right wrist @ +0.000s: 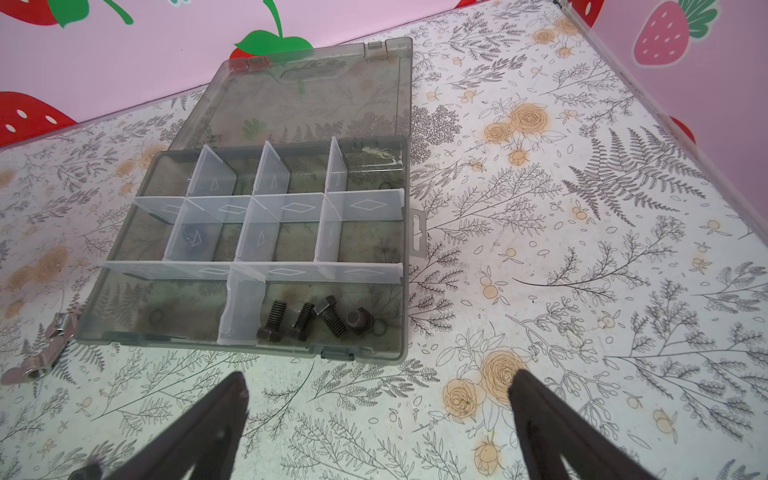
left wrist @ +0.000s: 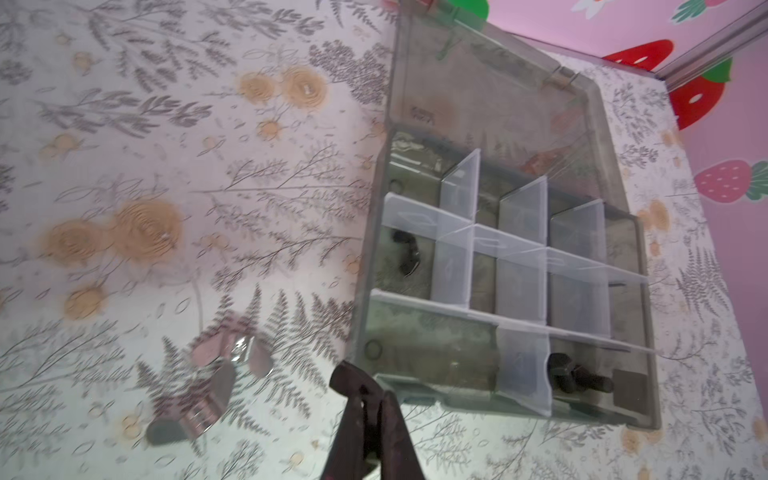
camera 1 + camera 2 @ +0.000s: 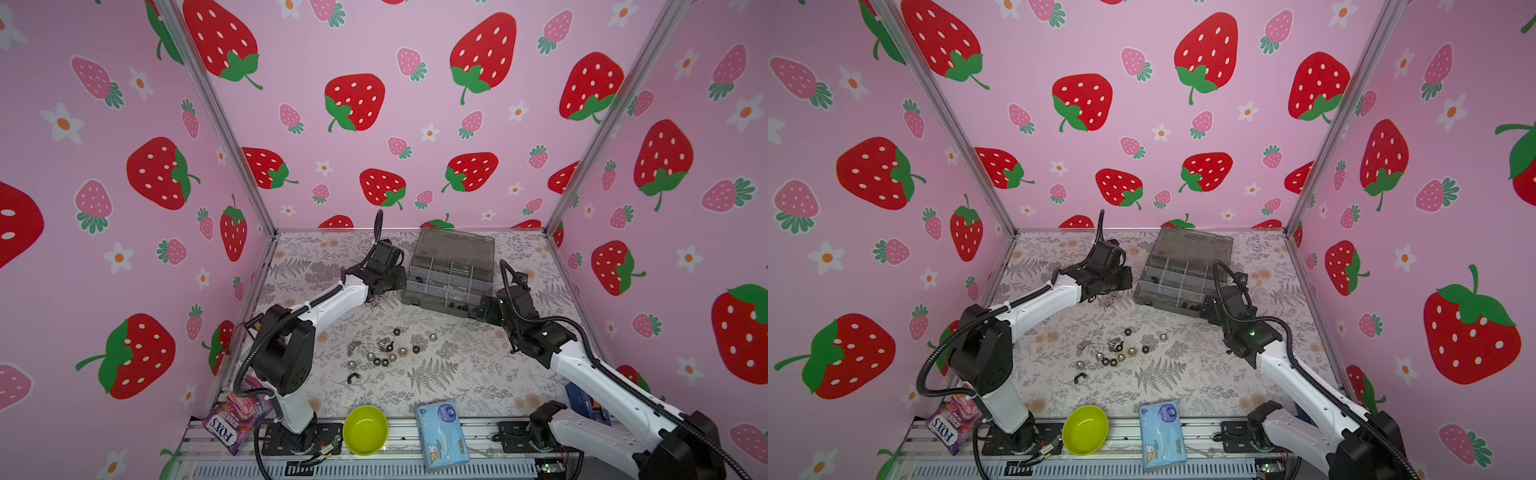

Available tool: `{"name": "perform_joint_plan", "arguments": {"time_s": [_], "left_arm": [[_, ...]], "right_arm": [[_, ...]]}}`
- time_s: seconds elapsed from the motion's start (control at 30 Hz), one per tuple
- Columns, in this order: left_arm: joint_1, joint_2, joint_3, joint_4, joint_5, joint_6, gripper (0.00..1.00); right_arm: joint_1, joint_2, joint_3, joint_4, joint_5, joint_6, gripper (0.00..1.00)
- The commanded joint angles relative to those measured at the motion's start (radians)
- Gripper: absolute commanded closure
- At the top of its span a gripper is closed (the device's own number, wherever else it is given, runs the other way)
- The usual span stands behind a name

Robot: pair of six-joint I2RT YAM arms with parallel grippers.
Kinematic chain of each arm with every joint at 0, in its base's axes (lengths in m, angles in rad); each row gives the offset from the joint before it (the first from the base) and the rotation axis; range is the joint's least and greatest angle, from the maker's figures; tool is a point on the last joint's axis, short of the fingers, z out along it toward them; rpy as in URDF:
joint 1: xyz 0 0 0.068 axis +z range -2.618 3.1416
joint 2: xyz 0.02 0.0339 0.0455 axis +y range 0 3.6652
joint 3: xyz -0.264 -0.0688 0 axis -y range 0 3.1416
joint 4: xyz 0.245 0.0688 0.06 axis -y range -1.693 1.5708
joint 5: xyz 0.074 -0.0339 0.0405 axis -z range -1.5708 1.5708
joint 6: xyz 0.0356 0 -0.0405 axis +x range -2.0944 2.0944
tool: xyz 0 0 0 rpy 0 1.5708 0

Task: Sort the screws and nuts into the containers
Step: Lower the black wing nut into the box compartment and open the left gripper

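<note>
— Top views?
— In both top views: organizer box (image 3: 457, 249), lid raised, stood right of centre; loose nuts (image 3: 402, 352) lay lower centre.
— Left wrist?
— Left gripper (image 2: 365, 390) was clenched beside the box corner.
— Right wrist?
— Right gripper (image 1: 378, 378) gaped; four black screws (image 1: 329, 316) lay in one compartment.

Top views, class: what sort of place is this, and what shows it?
Probably a robot test booth, not a real workshop. Strawberry-print wall panels enclose a floral table, and the left arm and right arm are bolted to a metal rail at its front.
</note>
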Motion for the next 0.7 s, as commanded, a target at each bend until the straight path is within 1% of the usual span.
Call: {"name": "perform_joint_plan", "arguments": {"time_s": [0.0,0.13,0.3,0.43,0.67], "left_arm": [[-0.026,0.086,0.134,0.016,0.021,0.030,1.00],[-0.036,0.208,0.262,0.012,0.014,0.036,1.00],[-0.034,0.327,0.401,-0.039,0.009,0.036,1.00],[-0.034,0.377,0.451,-0.049,0.017,0.028,1.00],[-0.034,0.419,0.500,-0.080,0.011,0.031,1.00]], "right_arm": [[-0.005,-0.022,-0.005,-0.011,0.007,0.000,0.00],[-0.004,-0.034,-0.003,-0.014,0.007,-0.001,0.00],[-0.005,-0.040,-0.006,-0.014,0.006,-0.001,0.00],[-0.004,-0.037,-0.006,-0.013,0.006,-0.002,0.00],[-0.005,-0.029,-0.009,0.000,-0.002,-0.001,0.00]]}}
